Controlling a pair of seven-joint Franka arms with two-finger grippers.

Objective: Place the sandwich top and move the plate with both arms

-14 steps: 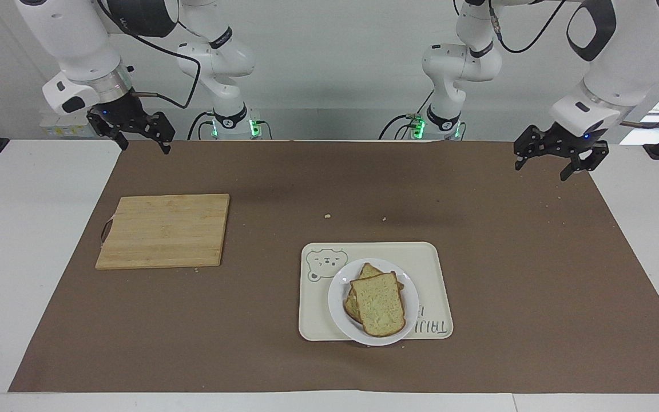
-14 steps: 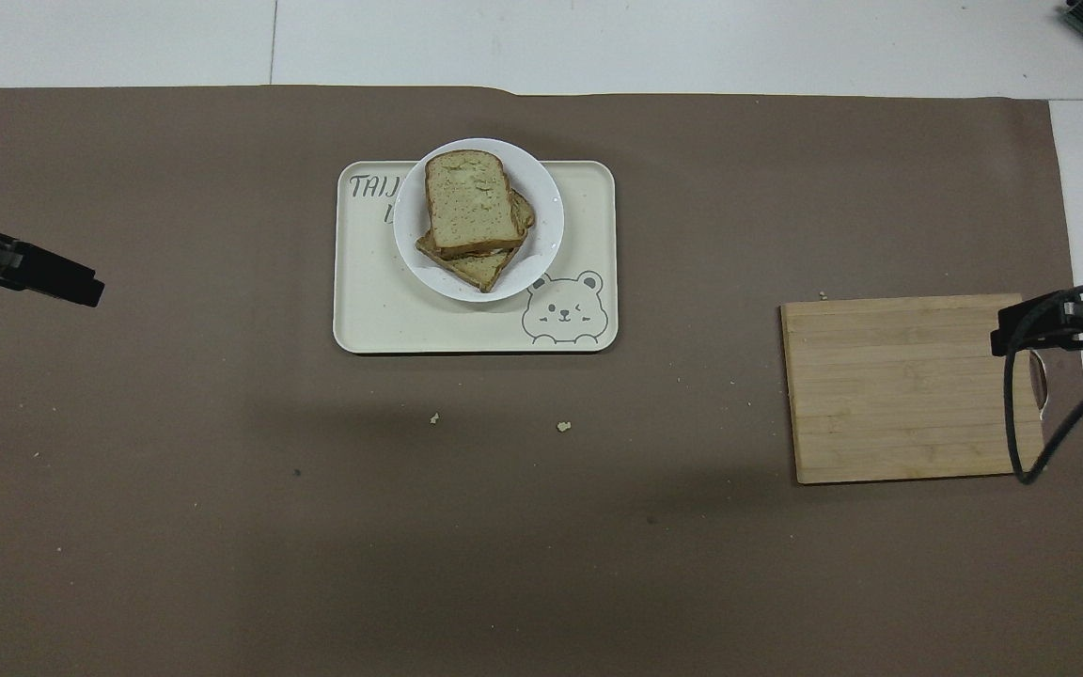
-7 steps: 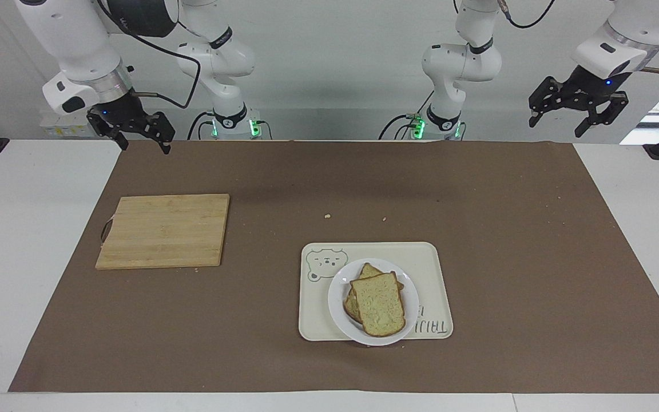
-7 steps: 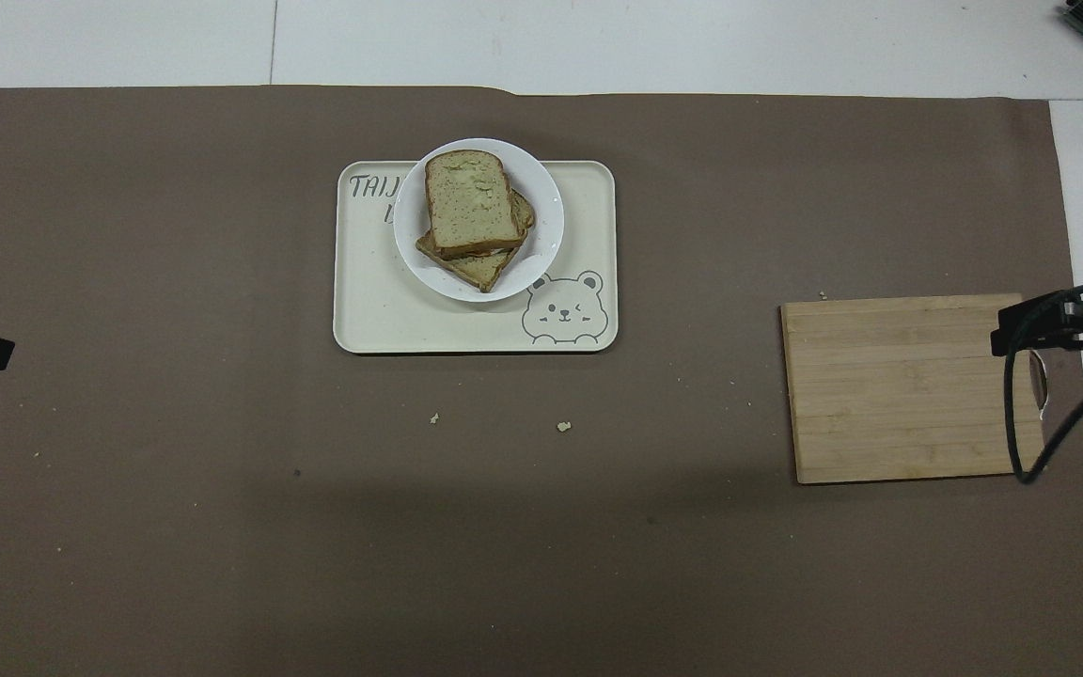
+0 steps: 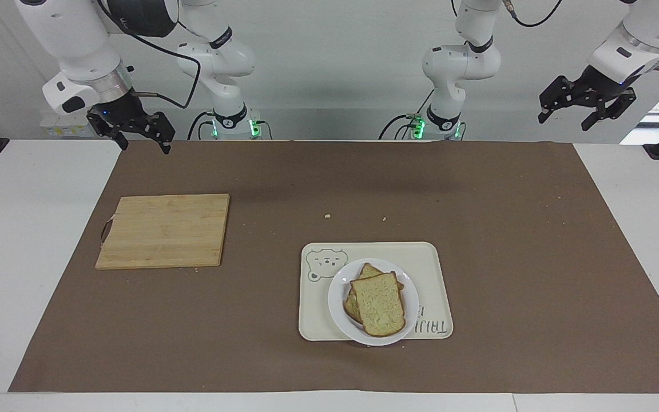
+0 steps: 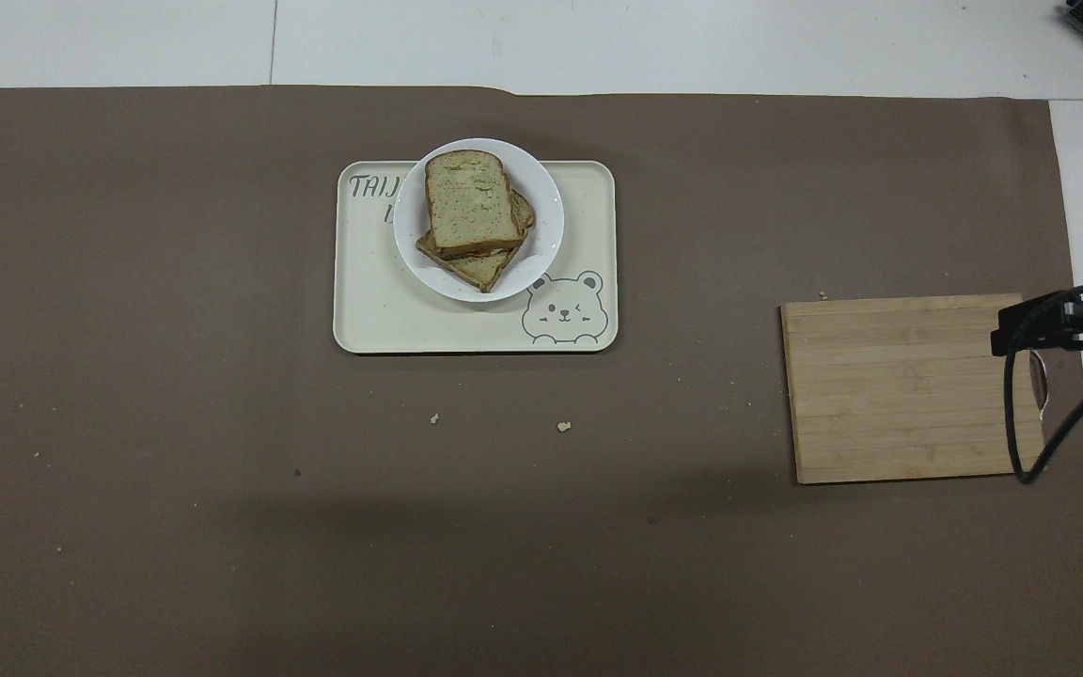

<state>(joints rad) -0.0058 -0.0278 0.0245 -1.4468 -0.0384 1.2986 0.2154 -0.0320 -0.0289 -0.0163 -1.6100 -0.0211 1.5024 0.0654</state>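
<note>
Sandwich top [image 5: 379,304] sits on the toasted slice on the white plate [image 5: 409,312] resting in the bear tray [image 5: 429,257], so the job looks finished, with left gripper [image 5: 587,105] and right gripper [image 5: 133,130] raised empty, fingers apart.

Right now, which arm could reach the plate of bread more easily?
Probably the left arm, narrowly: the plate sits on the tray slightly toward its end. The right arm also waits raised, jaws open.
</note>
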